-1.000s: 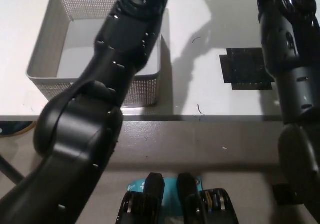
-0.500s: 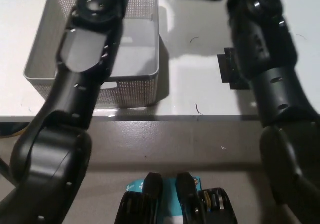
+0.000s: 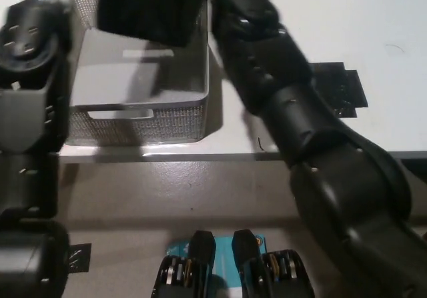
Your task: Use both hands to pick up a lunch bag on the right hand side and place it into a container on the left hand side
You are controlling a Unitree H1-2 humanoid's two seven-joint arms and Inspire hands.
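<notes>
Over the mesh container (image 3: 143, 121), black lunch bag (image 3: 150, 8), both arms alongside

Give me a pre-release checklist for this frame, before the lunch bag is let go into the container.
1. Lunch bag above the container: ok, it hangs over the far part of the basket.
2. Bag inside the walls: not ok, looks above the rim.
3. Container interior free: ok, bare floor shows.
4. Container fully on the table: ok, near the front edge.
5. Hands' hold on the bag: cannot tell, both hands are out of sight.
</notes>
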